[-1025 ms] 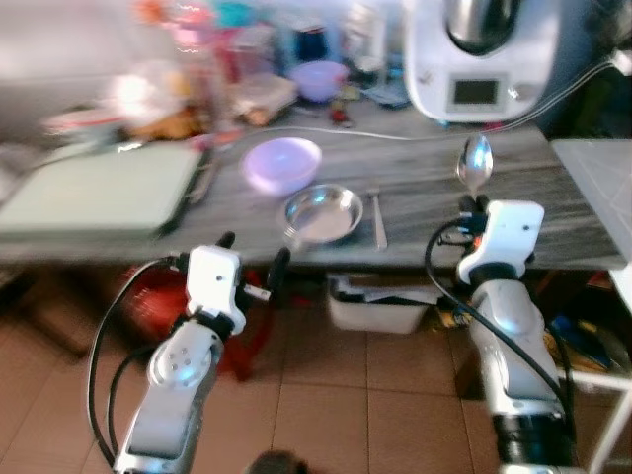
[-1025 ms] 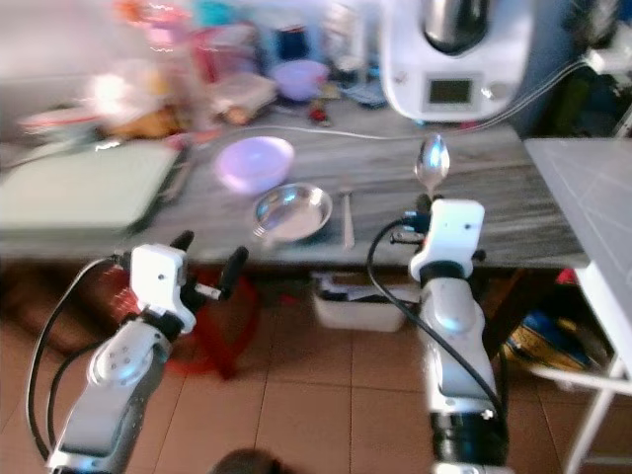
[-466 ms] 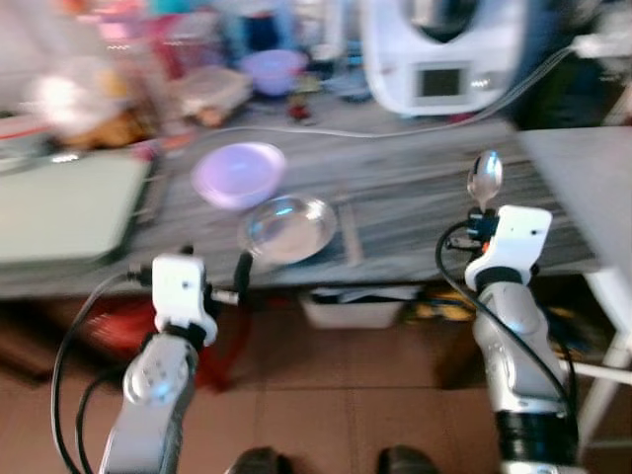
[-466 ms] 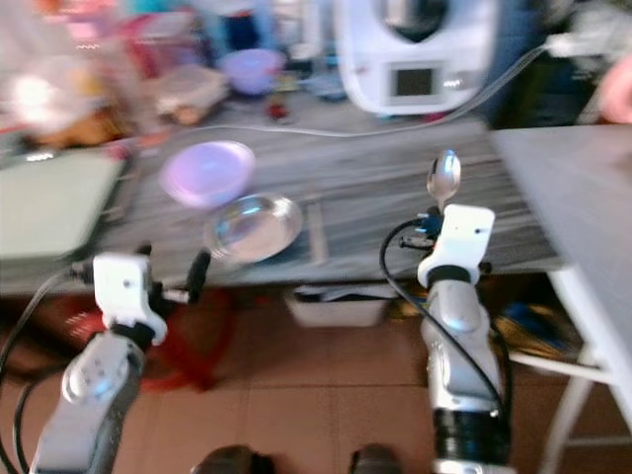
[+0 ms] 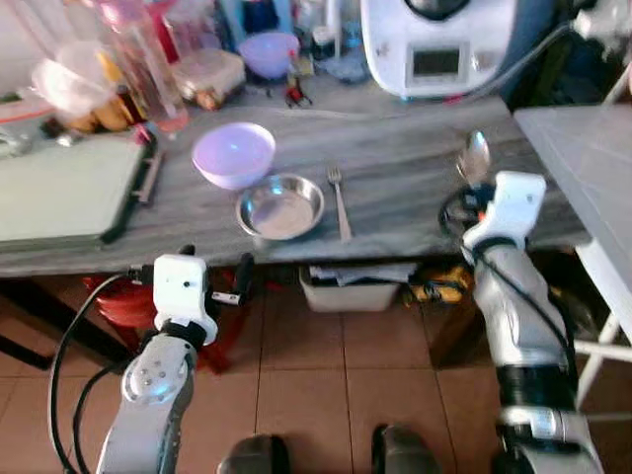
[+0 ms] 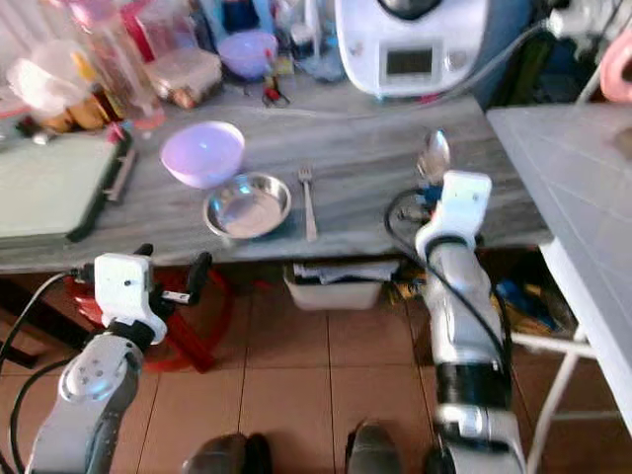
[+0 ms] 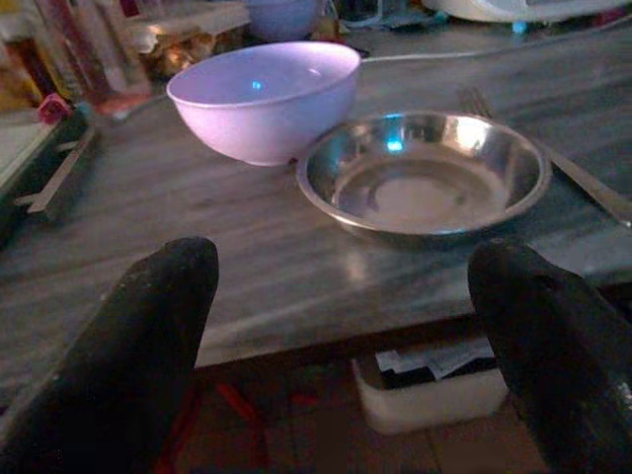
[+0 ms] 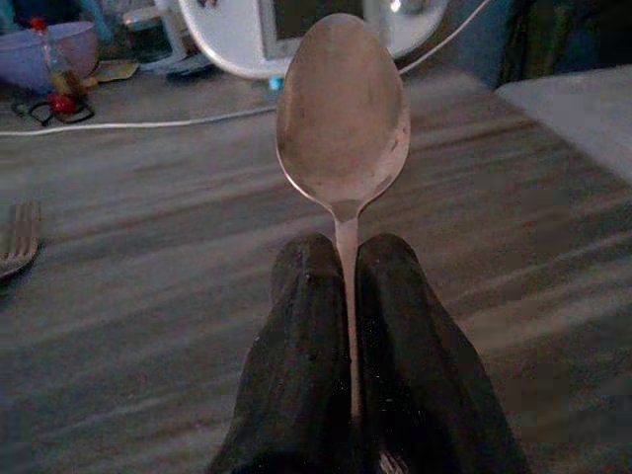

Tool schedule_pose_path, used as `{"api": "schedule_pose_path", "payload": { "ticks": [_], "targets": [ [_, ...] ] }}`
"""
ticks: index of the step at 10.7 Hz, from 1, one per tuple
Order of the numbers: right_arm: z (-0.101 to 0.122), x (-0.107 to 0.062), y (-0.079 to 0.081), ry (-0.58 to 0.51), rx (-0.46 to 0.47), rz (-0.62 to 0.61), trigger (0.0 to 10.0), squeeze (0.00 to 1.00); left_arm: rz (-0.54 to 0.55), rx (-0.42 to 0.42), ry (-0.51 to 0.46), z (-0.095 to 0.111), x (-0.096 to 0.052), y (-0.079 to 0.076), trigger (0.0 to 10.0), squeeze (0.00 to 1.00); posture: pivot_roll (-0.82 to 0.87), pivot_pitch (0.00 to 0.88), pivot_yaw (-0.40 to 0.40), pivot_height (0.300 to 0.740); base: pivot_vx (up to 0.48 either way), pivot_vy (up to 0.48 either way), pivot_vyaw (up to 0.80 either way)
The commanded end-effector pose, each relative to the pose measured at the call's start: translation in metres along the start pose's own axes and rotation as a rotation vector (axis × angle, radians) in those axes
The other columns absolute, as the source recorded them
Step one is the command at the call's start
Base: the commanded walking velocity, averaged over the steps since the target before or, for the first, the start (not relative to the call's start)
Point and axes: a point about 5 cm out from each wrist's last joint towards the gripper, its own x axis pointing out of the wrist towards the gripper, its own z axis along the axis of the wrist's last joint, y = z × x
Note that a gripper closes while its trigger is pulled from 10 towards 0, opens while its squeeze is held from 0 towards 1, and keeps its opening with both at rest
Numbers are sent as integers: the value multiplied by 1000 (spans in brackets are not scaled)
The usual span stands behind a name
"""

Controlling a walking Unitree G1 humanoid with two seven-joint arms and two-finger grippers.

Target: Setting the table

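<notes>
On the grey wooden table point(image 5: 415, 168) a steel bowl point(image 5: 280, 207) sits in front of a lilac bowl point(image 5: 233, 153). A fork point(image 5: 339, 200) lies just right of the steel bowl, tines pointing away from me. My right gripper point(image 5: 475, 190) is over the table's right part, shut on the handle of a spoon point(image 8: 343, 104) that points forward, about level, with its bowl away from me. Before the table's front edge, my left gripper point(image 5: 215, 263) is open with nothing in it, and its fingers point(image 7: 128, 346) frame the two bowls in the left wrist view.
A white kitchen machine point(image 5: 439, 44) with a cable stands at the back right. Bottles and containers crowd the back left, and a green tray point(image 5: 59, 188) lies at the left. Under the table are a white bin point(image 5: 351, 286) and a red stool point(image 5: 123, 301). A white table point(image 5: 583, 148) adjoins on the right.
The whole picture has shifted and sharpened, so the camera has moved. The right gripper still holds the spoon about level over the table. The left gripper stays open in front of the edge.
</notes>
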Motion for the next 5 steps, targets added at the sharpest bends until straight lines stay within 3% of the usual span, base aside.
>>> {"api": "schedule_pose_path", "payload": {
  "ticks": [1, 4, 5],
  "targets": [
    [-1, 6, 8, 25, 29, 35, 10000, 0, 2, 20, 20, 0, -6, 4, 10000, 0, 57, 177, 104, 740, 0, 0, 0],
    [-3, 23, 26, 103, 105, 96, 10000, 0, -22, 24, 50, -1, -13, 3, 10000, 0, 85, 193, 112, 740, 0, 0, 0],
    [2, 30, 39, 114, 125, 141, 10000, 0, -28, 25, 55, 0, -15, 3, 10000, 0, 89, 194, 114, 740, 0, 0, 0]
  ]
}}
